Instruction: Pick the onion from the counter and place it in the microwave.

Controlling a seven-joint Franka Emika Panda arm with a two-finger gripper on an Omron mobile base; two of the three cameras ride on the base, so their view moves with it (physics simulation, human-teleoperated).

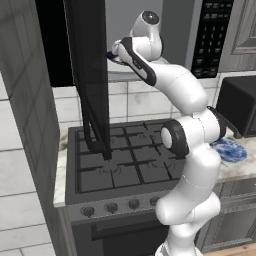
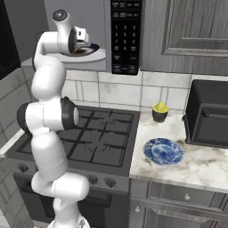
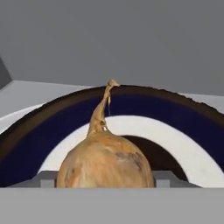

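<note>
Hand view: the gripper, closed on the onion, holds it inside the microwave just above a dark-rimmed plate; the placing step is in hand, and the next move likely calls for lowering and opening the jaws.

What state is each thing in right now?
microwave: door open
onion: between the hand's fingers, above the dish
hand: reaching into the microwave; hand view shows the onion at its tips
dish: inside the microwave
blue plate: on the counter, nothing on it
</note>
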